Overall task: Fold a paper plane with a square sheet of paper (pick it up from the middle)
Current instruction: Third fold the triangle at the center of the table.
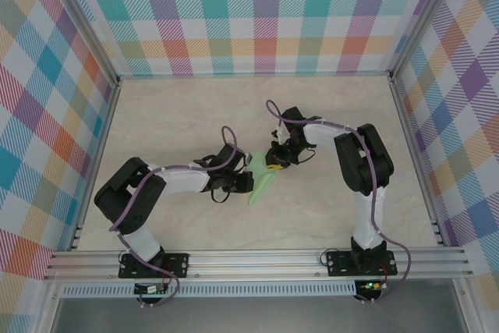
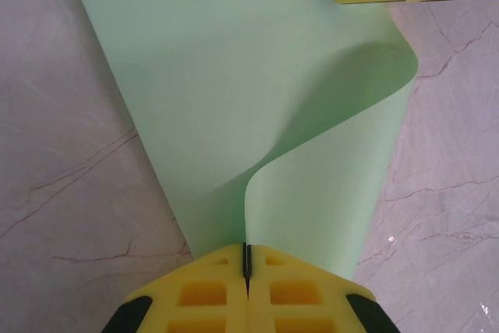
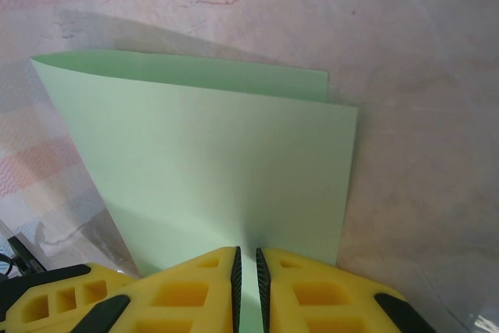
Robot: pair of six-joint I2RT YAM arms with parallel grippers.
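Light green and narrow, the paper plane [image 1: 260, 181] is at the middle of the tabletop [image 1: 179, 115] in the top view, its long axis running from 1 o'clock to 7 o'clock with the pointed tip toward 7. The left claw [image 2: 247, 271], on the plane's 9 o'clock side, is pinched tight on a curled edge. The right claw [image 3: 247, 271], at the wide 1 o'clock end, has its jaws part open over the sheet.
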